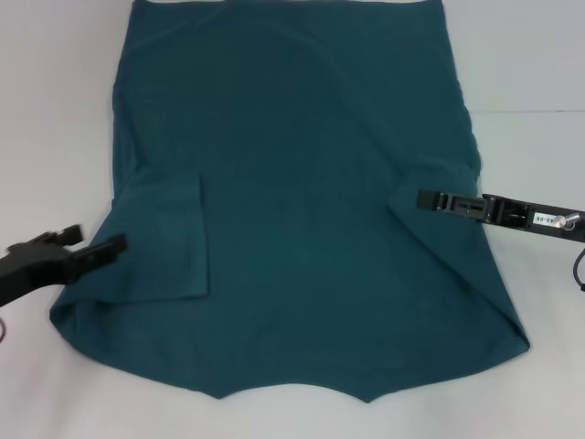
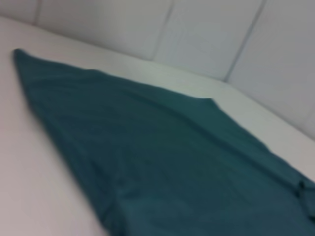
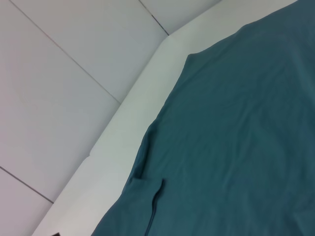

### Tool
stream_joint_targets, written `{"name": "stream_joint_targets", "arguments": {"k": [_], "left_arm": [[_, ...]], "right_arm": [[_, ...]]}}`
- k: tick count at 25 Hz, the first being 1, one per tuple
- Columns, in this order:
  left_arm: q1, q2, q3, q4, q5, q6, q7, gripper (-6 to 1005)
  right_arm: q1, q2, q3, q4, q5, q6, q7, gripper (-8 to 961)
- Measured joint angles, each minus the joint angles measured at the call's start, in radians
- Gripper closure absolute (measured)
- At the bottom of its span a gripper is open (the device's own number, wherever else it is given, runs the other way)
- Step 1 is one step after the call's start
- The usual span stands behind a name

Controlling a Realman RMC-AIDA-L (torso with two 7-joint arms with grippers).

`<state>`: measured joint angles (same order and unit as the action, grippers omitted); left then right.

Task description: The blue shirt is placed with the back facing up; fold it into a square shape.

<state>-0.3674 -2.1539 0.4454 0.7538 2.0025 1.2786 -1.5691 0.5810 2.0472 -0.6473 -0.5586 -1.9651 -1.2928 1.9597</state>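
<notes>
The blue shirt lies spread flat on the white table, its neckline toward me. Both sleeves are turned inward onto the body. The left sleeve flap lies flat with a straight inner edge, and the right sleeve fold ends in a point. My left gripper is open at the shirt's left edge, its tip just over the cloth beside the folded sleeve and holding nothing. My right gripper reaches in from the right, its tip over the folded right sleeve. The wrist views show only the shirt on the table.
The white table shows bare on both sides of the shirt and in front of the neckline. Pale wall panels stand behind the table edge. A dark cable hangs near the right arm.
</notes>
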Motion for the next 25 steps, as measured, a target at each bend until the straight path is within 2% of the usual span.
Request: {"name": "stream_joint_targets", "arguments": {"k": [6,25], "left_arm": [[0.01,0.001,-0.046,0.009,0.079,-0.017,-0.074,110],[0.024,0.002,-0.067,0.026,0.183,-0.008,-0.151,111]], "right_arm": [[0.007,0.001,0.0,0.0,0.002,0.006,0.001,37],[0.01,-0.007,0.002,-0.004,0.005,0.009,0.007,46]]}}
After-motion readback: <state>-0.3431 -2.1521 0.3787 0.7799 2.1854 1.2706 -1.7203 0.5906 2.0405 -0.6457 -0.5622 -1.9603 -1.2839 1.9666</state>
